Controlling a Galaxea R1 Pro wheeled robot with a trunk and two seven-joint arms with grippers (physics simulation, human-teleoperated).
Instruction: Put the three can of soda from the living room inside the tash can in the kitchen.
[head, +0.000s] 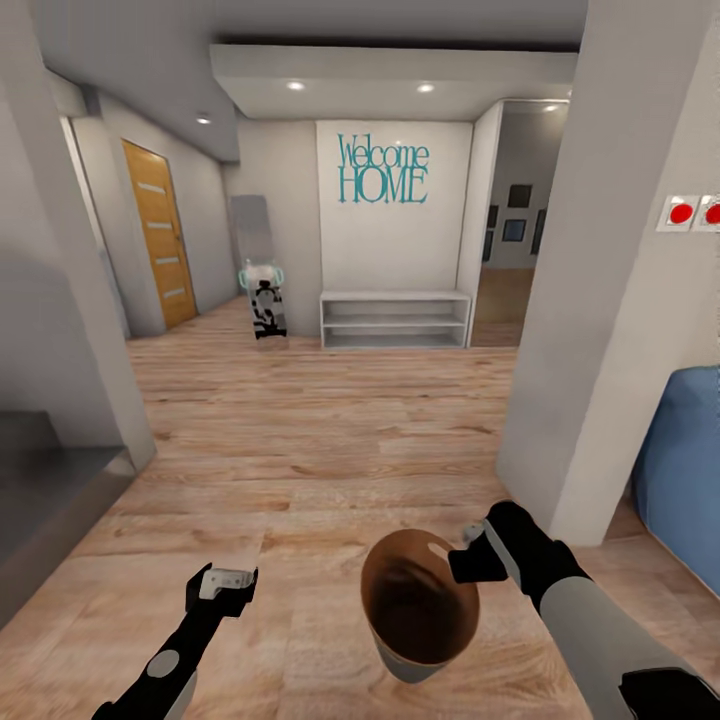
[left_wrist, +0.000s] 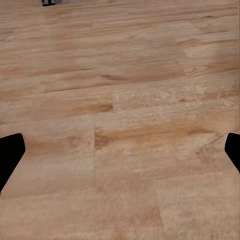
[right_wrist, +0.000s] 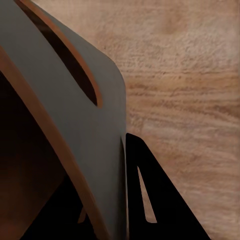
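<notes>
Right gripper (head: 476, 562) pinches the trash can's (head: 425, 655) rim, wall between its fingers (right_wrist: 150, 200); left gripper (head: 222, 582) hangs spread, well apart.

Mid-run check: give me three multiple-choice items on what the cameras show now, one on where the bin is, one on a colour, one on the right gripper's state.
1. Where is the trash can?
A. On the white shelf unit
B. Held off the wood floor in front of the robot
C. Beside the orange door

2. What colour is the "Welcome HOME" lettering?
A. Red
B. Black
C. Teal

3. What is the right gripper doing?
A. Clamping the bin's wall
B. Hanging open over bare floor
C. Holding a soda can

Answers:
1. B, the head view shows it between the two arms, above the wood floor.
2. C, the letters on the white wall are teal.
3. A, the right wrist view shows the bin's wall running between the fingers.
</notes>
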